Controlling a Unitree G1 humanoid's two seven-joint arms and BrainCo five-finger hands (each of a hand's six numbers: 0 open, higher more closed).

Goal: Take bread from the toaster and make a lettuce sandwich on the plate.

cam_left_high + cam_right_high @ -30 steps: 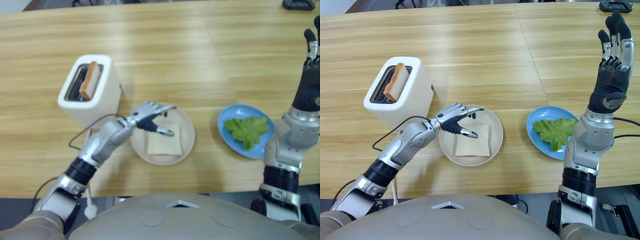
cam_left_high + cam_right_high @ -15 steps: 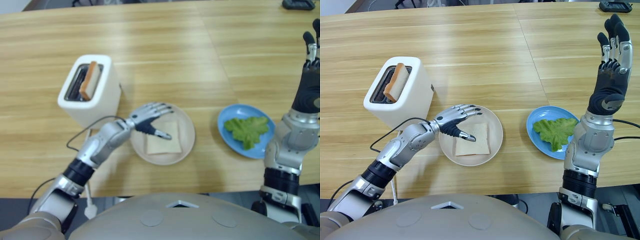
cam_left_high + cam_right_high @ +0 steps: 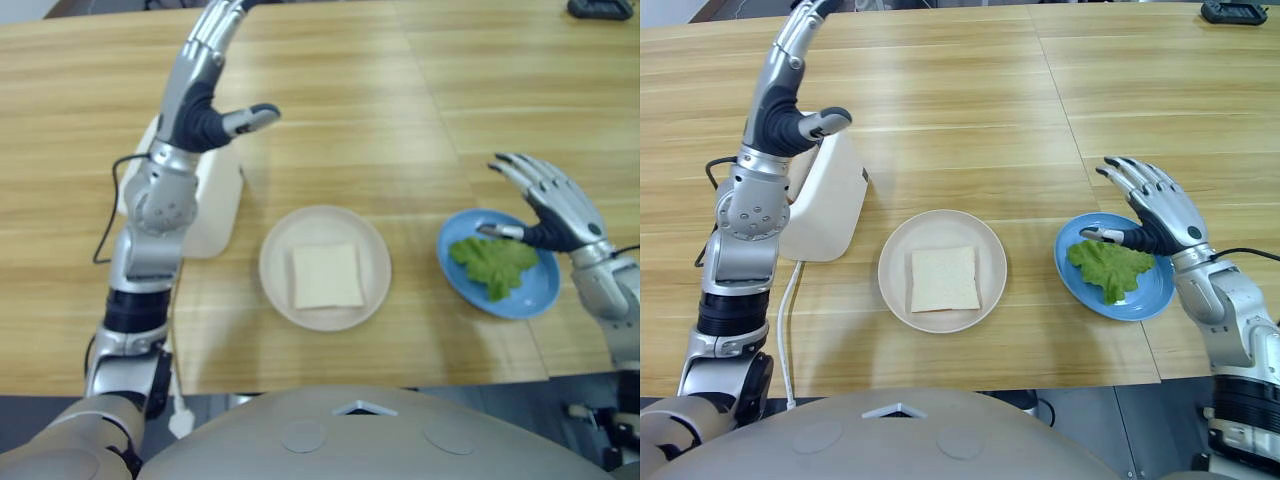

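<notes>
Both arms have traded places since a moment ago: my left hand (image 3: 790, 125) has swung up off the plate (image 3: 890, 270) and now stands high above the toaster (image 3: 832, 205), while my right hand (image 3: 1160, 215) has dropped from its raised pose to hover over the lettuce (image 3: 1108, 266). Neither hand has hold of anything. The left has its fingers stretched out straight, pointing up and away from me, with the thumb sticking out to the side. The right is spread wide with the fingers only slightly bent, palm down. A single slice of bread (image 3: 943, 279) lies flat in the middle of the plate, and the leaf rests on the blue plate (image 3: 1152, 296) just to the right of it, the two plates near each other on the table (image 3: 970, 120) but not touching. What matters for the coming move, as I judge it, is that the lettuce sits directly under and slightly toward me from my right palm, its long side running roughly left to right across the blue plate, with my thumb tip close to its far left edge; whether it touches I cannot tell. My right hand is by far the nearer one, since the left is well apart on the other side of the bread, so the right should lower, close on the leaf and carry it leftward onto the slice.
</notes>
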